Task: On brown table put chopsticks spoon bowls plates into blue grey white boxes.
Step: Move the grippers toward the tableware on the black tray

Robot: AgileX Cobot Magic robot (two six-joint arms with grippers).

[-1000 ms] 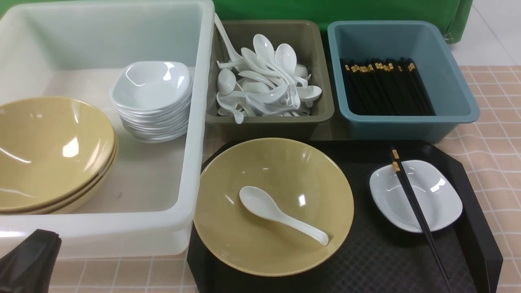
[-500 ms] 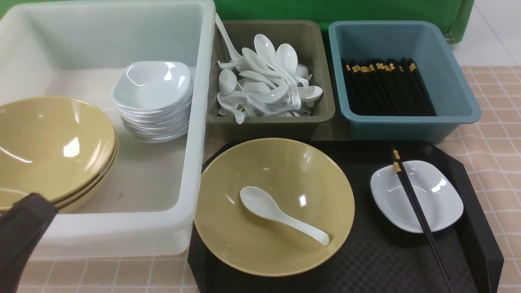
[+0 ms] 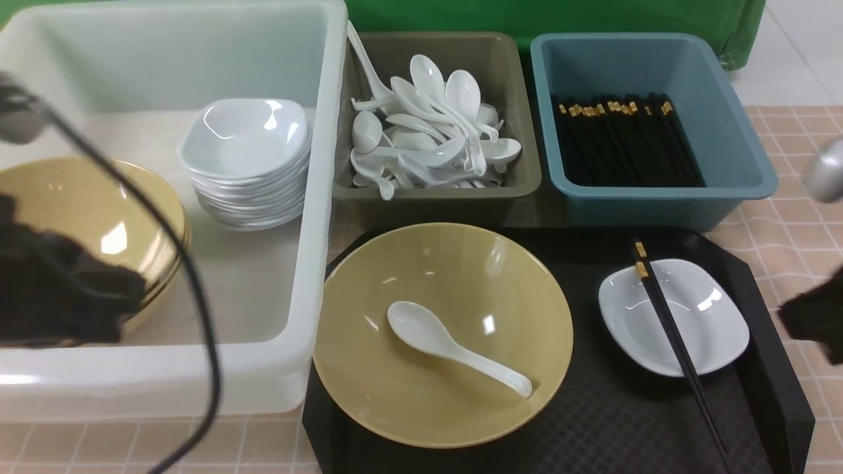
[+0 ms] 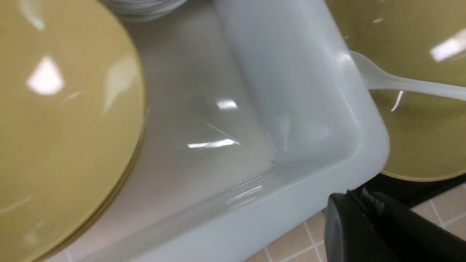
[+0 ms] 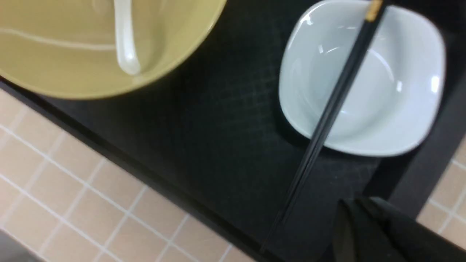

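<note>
Brown table | left pincer clenched, empty | right pincer clenched, empty

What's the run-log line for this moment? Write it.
left pincer shut, empty | right pincer shut, empty | spoon in bowl on tray | chopsticks across plate

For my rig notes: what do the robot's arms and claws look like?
The left claw and right claw are matte black; the left has a ridged seam. The blurred left arm is black with a thin black cable; the right arm is black with a silver-grey rounded part.
</note>
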